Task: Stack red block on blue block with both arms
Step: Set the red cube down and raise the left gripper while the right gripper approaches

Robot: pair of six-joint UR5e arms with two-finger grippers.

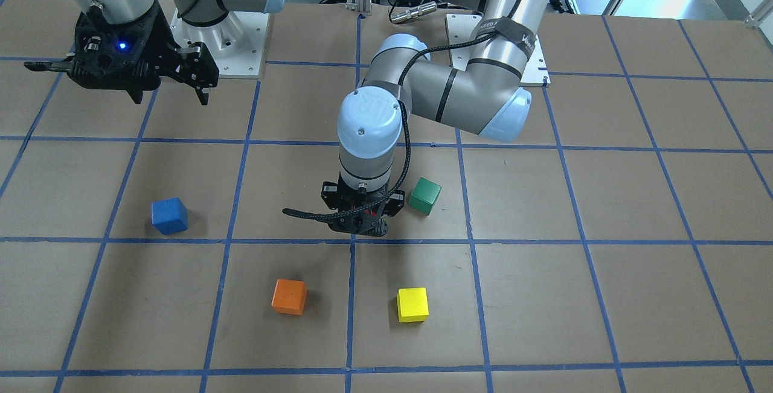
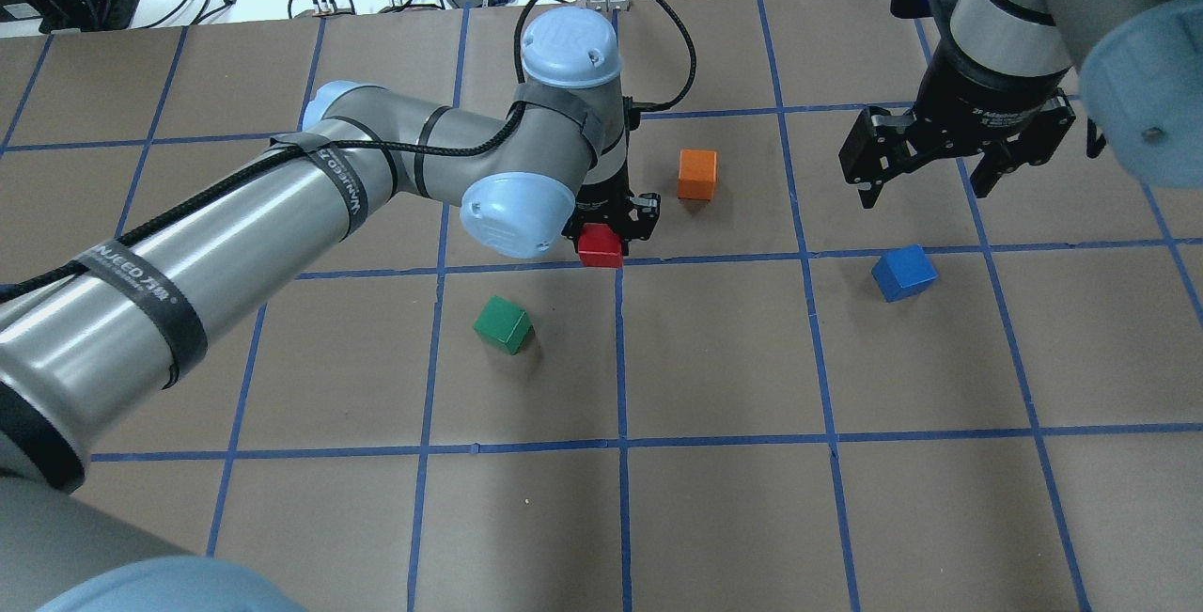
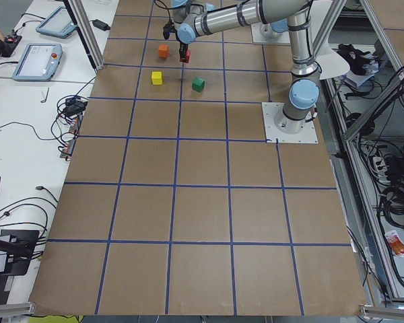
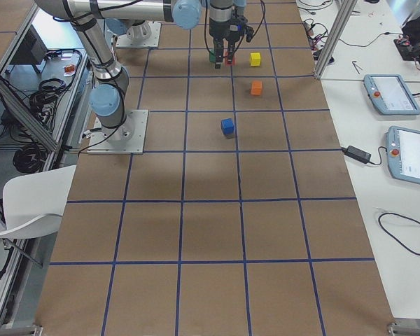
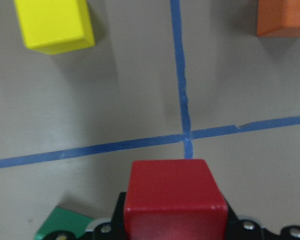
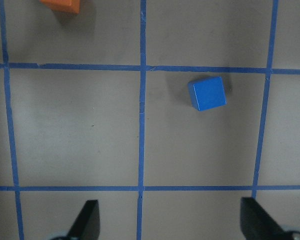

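My left gripper (image 1: 361,226) points straight down near the table's middle and is shut on the red block (image 2: 600,247). The left wrist view shows the red block (image 5: 175,200) between the jaws, just short of a blue tape crossing. It is held clear of the table. The blue block (image 2: 903,273) sits alone on the table on my right side and also shows in the front view (image 1: 169,216) and the right wrist view (image 6: 207,93). My right gripper (image 2: 930,184) hangs open and empty above the table, a little beyond the blue block.
A green block (image 2: 504,325) lies just near-left of the left gripper. An orange block (image 2: 697,174) lies just beyond it to the right. A yellow block (image 1: 412,305) lies beyond it, hidden under the left arm in the overhead view. Blue tape lines grid the brown table.
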